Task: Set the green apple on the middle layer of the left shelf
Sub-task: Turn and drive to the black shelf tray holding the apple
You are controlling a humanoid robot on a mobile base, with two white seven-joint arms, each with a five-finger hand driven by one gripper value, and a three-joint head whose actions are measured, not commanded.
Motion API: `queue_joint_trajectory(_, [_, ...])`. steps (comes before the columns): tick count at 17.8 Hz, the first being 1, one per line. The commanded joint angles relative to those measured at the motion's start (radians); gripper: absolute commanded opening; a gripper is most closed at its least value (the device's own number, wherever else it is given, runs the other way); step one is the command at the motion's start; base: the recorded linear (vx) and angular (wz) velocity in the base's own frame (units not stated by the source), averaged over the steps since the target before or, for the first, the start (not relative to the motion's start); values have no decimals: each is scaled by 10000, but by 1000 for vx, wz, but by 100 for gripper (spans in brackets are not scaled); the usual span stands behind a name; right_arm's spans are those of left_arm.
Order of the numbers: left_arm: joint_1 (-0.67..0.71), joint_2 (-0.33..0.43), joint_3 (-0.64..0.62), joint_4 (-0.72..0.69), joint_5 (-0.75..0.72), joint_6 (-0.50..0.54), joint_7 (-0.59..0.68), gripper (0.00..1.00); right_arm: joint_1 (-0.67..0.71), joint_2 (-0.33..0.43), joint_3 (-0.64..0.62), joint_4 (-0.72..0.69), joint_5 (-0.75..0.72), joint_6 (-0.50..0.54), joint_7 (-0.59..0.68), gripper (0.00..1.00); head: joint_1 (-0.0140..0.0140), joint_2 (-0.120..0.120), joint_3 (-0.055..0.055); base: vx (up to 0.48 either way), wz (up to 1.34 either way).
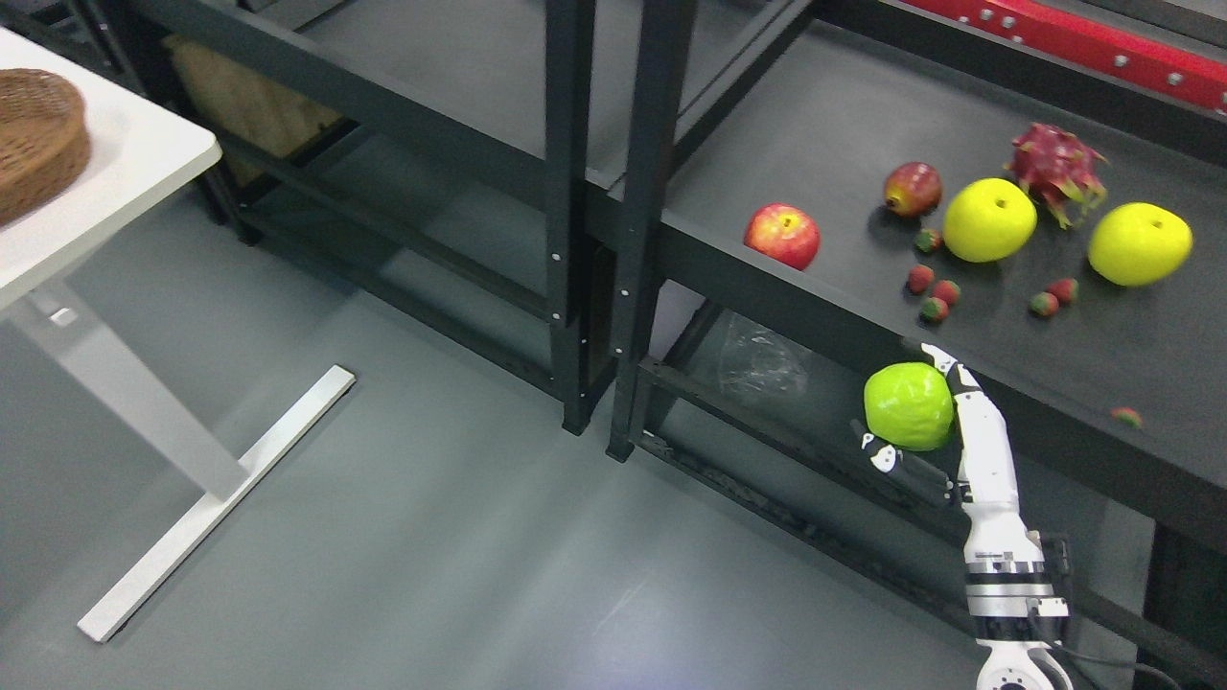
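Note:
My right hand (915, 422) comes up from the bottom right and is shut on a green apple (907, 404). It holds the apple in the air just off the front edge of the right shelf's board (767, 125). The left shelf (460, 86) stands further left, behind two dark uprights (569, 211); its layers are dark boards. My left arm does not show.
On the right shelf lie a red apple (783, 235), a small red fruit (913, 188), two yellow apples (989, 219), a dragon fruit (1056, 168) and several strawberries (935, 295). A white table (125, 182) with a wicker basket (34, 139) stands at left, its foot (220, 498) on the grey floor.

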Motion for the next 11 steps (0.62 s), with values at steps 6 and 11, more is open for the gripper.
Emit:
queue_joint_trajectory(6, [-8,175,0,0,0,3,-1,100,-11,-54,3,144,0,-5,8,0,0,-2,0,-67,-530])
queue_joint_trajectory(11, [7,175,0,0,0,3,-1,100,51,-54,34,313,0,-36,8,0,0,-2,0,-37,-224])
